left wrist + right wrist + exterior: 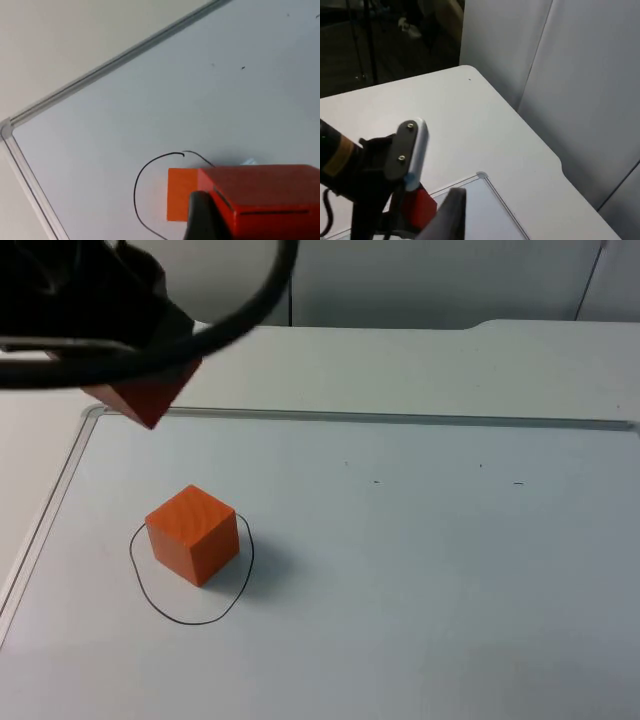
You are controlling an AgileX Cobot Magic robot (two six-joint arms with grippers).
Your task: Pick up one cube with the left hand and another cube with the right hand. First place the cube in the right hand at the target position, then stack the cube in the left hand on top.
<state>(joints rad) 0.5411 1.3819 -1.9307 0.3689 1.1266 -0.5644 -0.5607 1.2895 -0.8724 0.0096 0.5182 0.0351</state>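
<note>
An orange cube (192,533) stands inside a hand-drawn black circle (150,595) on the whiteboard. In the left wrist view the orange cube (180,195) sits within the circle line (136,190), partly hidden behind the held cube. My left gripper (148,390) hangs above the board's far left corner, shut on a red cube (150,400), up and to the left of the orange one. The red cube (265,197) looms close in the left wrist view and is also seen from the right wrist (420,207). My right gripper (449,217) waits raised off to the side, facing the left arm.
The whiteboard (420,560) with its metal frame (400,418) lies flat on the white table (420,365). Its corner (6,131) is near the left gripper. A grey partition wall (430,280) closes the far side.
</note>
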